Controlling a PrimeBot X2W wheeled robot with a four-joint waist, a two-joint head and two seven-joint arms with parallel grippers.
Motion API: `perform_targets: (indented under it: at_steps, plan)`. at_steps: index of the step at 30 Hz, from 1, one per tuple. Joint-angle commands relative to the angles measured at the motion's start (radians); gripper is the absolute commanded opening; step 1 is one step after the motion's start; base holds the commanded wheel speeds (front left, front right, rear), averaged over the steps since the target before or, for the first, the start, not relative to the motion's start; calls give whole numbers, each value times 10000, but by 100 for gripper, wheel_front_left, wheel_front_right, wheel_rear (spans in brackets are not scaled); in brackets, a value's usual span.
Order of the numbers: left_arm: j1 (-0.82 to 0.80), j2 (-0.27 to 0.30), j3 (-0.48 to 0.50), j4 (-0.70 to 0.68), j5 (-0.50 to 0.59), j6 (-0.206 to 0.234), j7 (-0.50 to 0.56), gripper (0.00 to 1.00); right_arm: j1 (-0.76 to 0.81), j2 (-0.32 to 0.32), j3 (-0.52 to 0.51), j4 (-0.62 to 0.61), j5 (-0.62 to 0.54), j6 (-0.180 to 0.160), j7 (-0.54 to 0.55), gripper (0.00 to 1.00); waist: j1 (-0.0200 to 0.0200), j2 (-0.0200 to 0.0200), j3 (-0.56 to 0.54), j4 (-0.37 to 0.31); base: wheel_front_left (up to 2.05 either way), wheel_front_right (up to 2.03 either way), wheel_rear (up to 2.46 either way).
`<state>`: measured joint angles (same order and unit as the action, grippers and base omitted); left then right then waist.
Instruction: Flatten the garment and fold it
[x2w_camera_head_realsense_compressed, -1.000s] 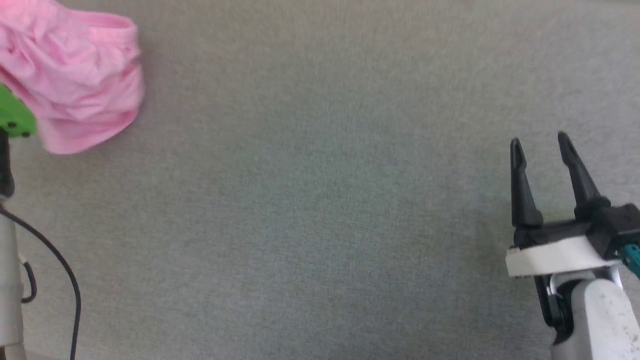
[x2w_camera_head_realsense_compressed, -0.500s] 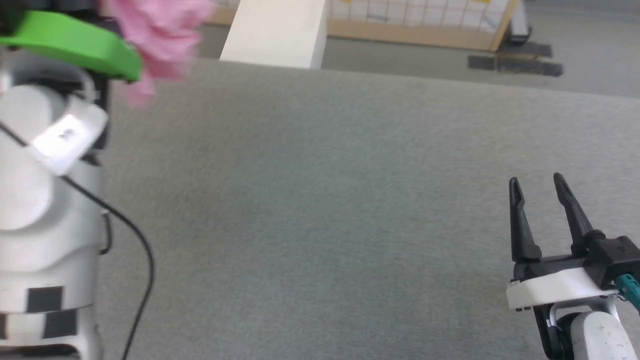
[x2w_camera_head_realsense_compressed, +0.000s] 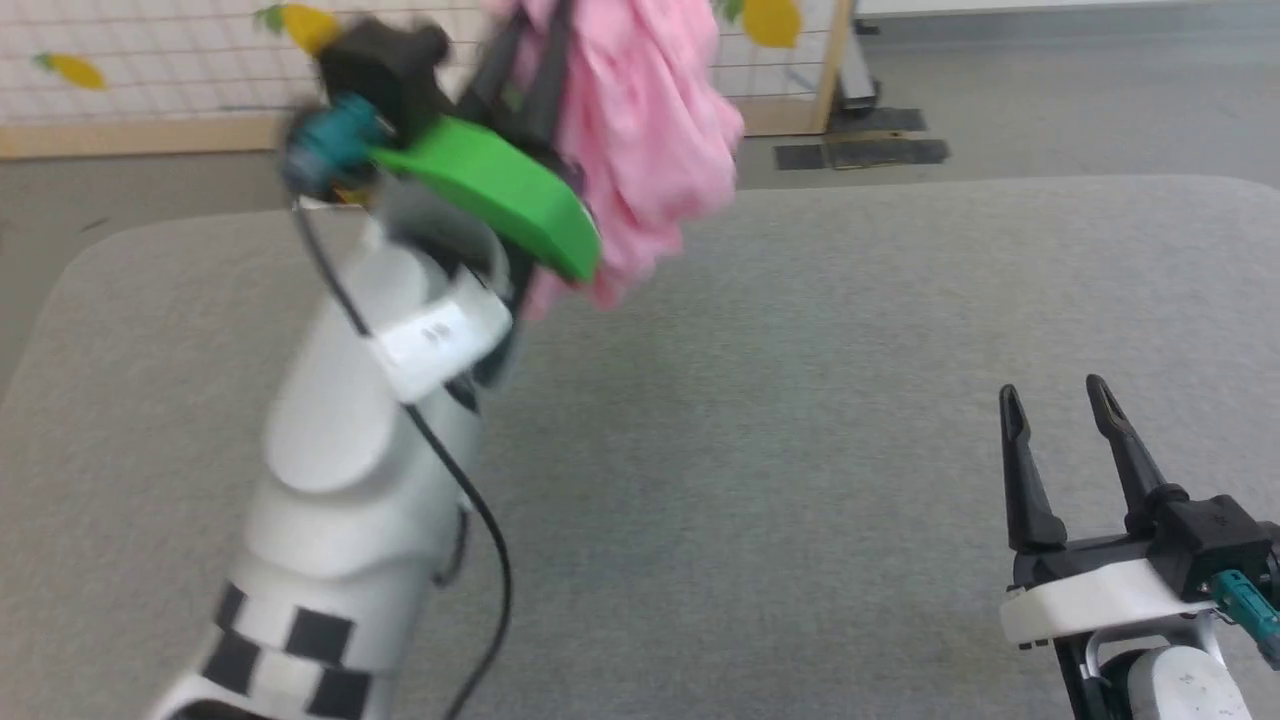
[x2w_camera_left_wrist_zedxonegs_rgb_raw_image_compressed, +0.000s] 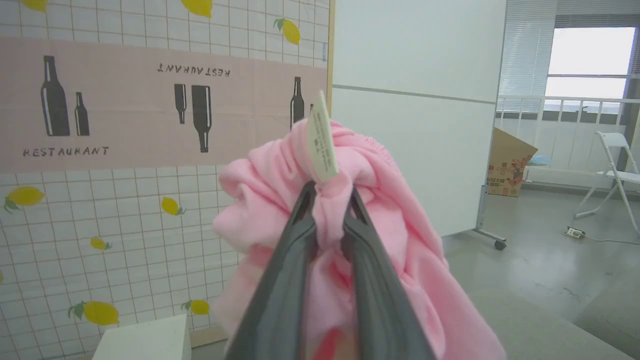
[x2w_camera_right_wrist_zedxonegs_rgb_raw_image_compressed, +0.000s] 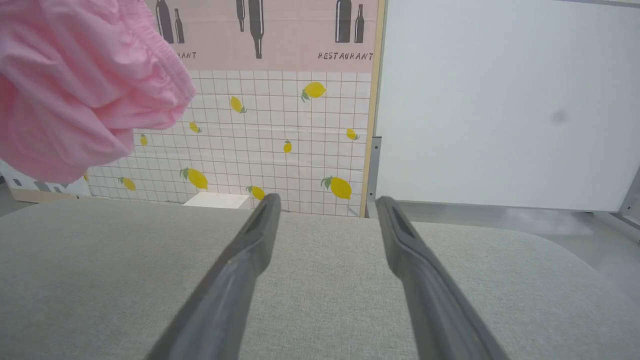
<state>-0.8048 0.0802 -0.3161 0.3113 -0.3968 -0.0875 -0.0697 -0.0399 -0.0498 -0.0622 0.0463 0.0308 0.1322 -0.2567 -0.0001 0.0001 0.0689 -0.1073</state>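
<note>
Bright even light, faint shadows, head view motion-blurred, overexposed window (x2w_camera_left_wrist_zedxonegs_rgb_raw_image_compressed: 592, 60)

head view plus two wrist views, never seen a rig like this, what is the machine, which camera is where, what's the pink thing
It is a two-armed robot. The head view looks down from its head at a grey surface. Each wrist view looks along one arm's two dark fingers. The left gripper is shut on the garment, crumpled pink shorts with a white label, held up off the surface. The right gripper is open, holding nothing, low over the surface.
</note>
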Motion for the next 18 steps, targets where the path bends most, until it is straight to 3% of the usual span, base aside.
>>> perform_targets:
  at_steps: [1, 8, 18]
  plan:
    - [382, -74, -196, 224, -166, -36, 83, 0, 89, -4, 62, -1, 22, -15, -51, 100, 1, -1, -97, -531, 0, 0, 0]
    - [1558, -281, -1994, 1857, -492, 52, 1240, 0, 84, -4, 121, -19, 52, -15, -51, 100, 1, -1, 52, -916, 0, 0, 0]
    - [2411, -298, -4422, 3749, -1595, -120, 4447, 0, -57, -4, 181, -58, 252, -15, -51, 100, 1, -1, 396, -1055, 0, 0, 0]
